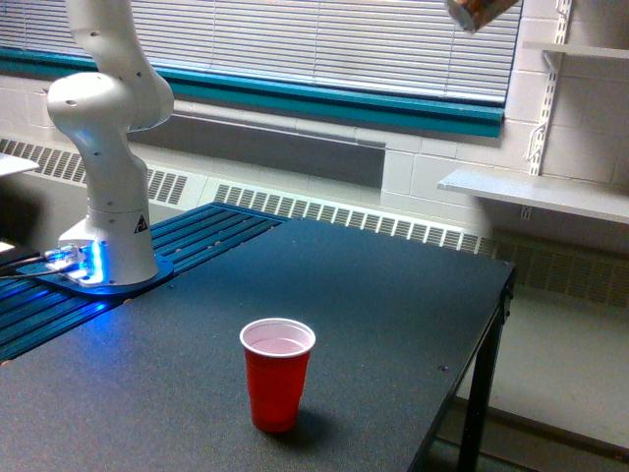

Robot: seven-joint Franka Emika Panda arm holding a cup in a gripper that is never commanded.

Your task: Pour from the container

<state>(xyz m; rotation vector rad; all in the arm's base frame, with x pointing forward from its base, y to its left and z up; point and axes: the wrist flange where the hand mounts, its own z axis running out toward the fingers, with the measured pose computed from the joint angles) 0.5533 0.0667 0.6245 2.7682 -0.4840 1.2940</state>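
At the top edge, high above and right of the red cup (277,374), only the tumbler's (479,12) tilted end shows, likely light, thin-walled, best held mid-wall; the gripper is out of frame.

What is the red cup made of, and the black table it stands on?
The red cup looks like thin plastic: smooth, opaque red outside, pale inside, with a rolled rim. The table has a dark, matte, slightly speckled top, perhaps laminate or coated board; its black leg at the exterior view's right looks like painted metal, though that is uncertain.
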